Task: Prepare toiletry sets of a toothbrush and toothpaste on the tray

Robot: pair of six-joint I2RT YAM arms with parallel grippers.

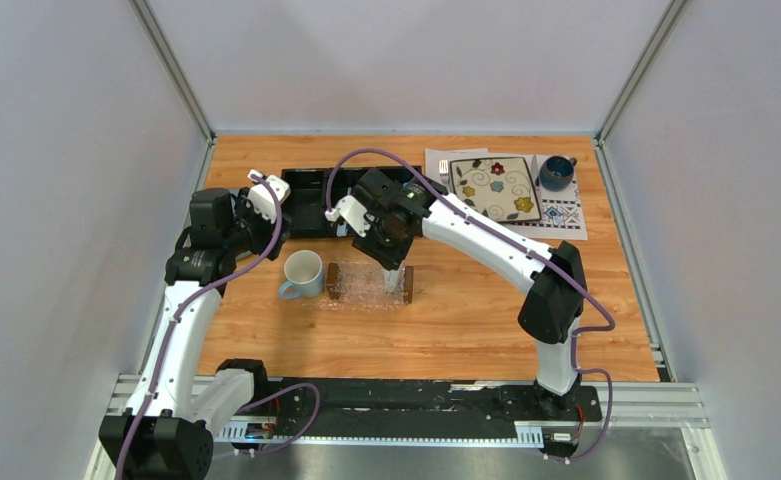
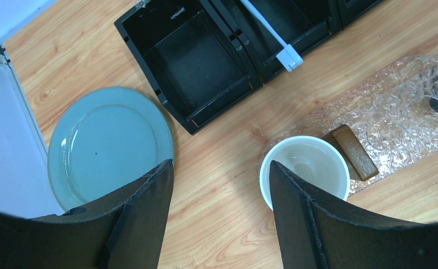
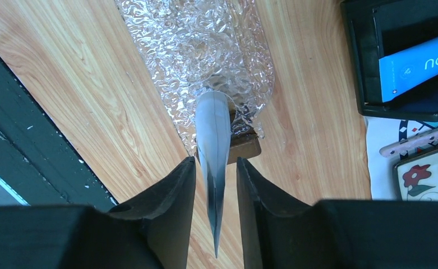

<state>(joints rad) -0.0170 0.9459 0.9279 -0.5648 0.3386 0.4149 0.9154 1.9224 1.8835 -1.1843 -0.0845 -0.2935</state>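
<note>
A pale blue-white toothpaste tube (image 3: 213, 134) stands tilted with its lower end on the clear textured tray (image 3: 205, 45), beside the tray's right brown bar (image 3: 244, 147). My right gripper (image 3: 216, 162) is around the tube's flat crimped end, open, with a gap showing on each side of it. From above, the right gripper (image 1: 391, 262) hangs over the right end of the tray (image 1: 361, 285). A slim light blue toothbrush (image 2: 270, 31) lies in the black organizer (image 2: 205, 67). My left gripper (image 2: 222, 168) is open and holds nothing, above bare wood between a plate and a mug.
A light blue mug (image 1: 303, 273) stands just left of the tray. A teal plate (image 2: 110, 145) lies left of the organizer (image 1: 311, 200). A blue box (image 3: 418, 61) lies in the organizer. A floral plate (image 1: 495, 187) and a dark blue cup (image 1: 557, 172) stand at the back right.
</note>
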